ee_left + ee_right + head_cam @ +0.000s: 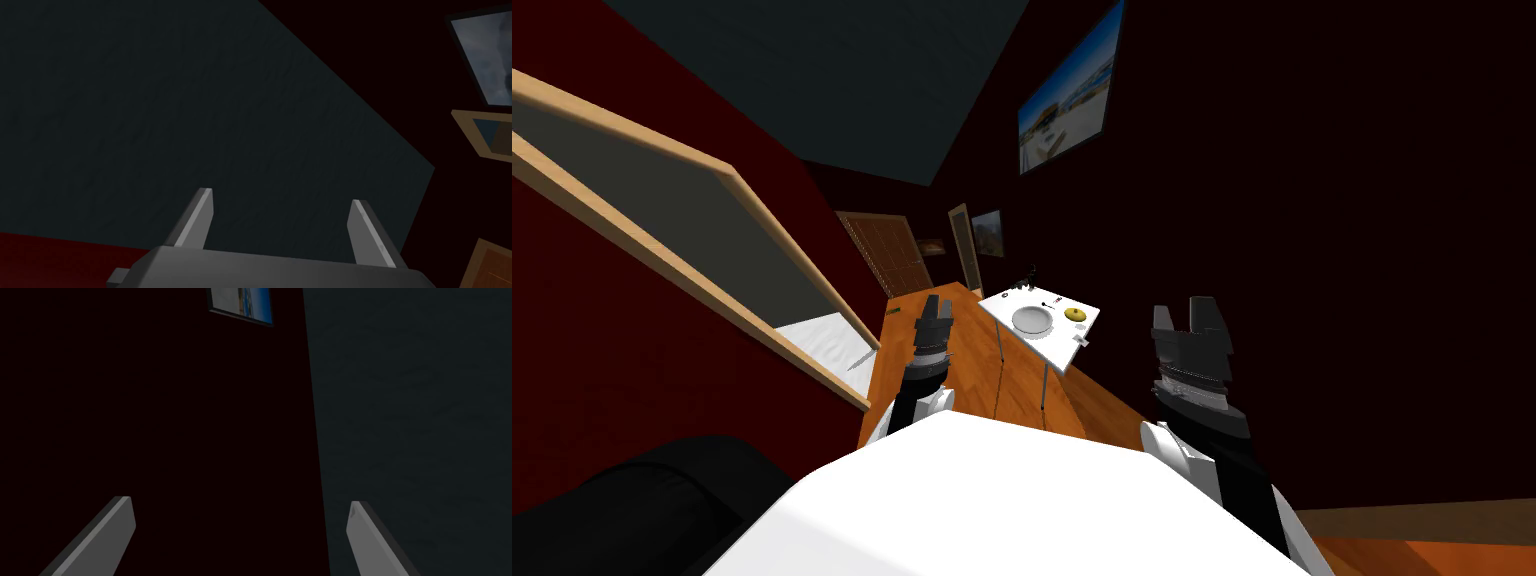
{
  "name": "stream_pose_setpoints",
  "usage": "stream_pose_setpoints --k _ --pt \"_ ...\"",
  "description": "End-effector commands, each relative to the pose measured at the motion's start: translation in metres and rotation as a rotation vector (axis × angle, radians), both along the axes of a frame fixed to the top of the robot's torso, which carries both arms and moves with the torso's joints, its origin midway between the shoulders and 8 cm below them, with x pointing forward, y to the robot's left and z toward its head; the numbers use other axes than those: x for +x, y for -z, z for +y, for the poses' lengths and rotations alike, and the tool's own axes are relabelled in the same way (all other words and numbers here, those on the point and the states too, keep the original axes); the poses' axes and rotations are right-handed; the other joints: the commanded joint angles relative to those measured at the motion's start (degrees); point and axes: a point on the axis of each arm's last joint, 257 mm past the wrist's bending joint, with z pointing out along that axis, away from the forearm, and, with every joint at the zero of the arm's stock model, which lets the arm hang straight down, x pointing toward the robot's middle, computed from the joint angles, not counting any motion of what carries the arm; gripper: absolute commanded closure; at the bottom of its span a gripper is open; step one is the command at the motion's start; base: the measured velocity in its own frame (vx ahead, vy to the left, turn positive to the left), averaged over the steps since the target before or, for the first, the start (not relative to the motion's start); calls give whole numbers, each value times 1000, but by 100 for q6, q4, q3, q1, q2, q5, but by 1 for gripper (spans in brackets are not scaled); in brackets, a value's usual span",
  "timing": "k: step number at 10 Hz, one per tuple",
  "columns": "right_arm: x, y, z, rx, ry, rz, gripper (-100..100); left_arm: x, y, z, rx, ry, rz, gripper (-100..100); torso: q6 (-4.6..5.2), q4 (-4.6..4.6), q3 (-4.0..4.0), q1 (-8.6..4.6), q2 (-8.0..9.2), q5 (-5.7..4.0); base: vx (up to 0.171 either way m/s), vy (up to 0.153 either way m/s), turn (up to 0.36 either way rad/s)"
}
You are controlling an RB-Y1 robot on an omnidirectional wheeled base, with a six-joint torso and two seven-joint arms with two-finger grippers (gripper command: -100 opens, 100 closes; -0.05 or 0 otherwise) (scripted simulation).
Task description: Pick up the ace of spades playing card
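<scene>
2 grippers raised: left gripper [934,312] and right gripper [1190,318], both spread wide, nothing between fingers. Ace of spades card too small to pick out among tiny specks on white table [1057,350]. Table well ahead, between the 2 grippers, carrying white plate [1033,320] and yellow item [1075,314]. Head view gives table layout; wrist views give finger gap plainly.

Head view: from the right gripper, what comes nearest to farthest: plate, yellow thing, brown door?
1. Yellow thing, on the table's right side, nearest the right gripper.
2. Plate, beside it, mid-table.
3. Brown door, far down the hall.
</scene>
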Motion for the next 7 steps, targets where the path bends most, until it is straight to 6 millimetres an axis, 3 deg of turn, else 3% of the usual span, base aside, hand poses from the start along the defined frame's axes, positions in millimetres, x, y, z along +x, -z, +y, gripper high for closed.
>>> stream_pose_setpoints --k 1,3,6,7 --pt "5 13 11 -29 -37 39 -100 0 0 0 0 0 0 0 0 0 0 0 0 0 -10 10 84" --pt "11 35 24 -57 -84 96 -100 0 0 0 0 0 0 0 -1 1 4 2 7 0 -23 13 79" --pt "18 86 49 -90 -173 221 -100 0 0 0 0 0 0 0 -1 2 6 7 11 1 -26 22 119" --pt "18 86 50 -98 -178 224 -100 0 0 0 0 0 0 0 -1 2 7 9 12 2 -20 13 36"
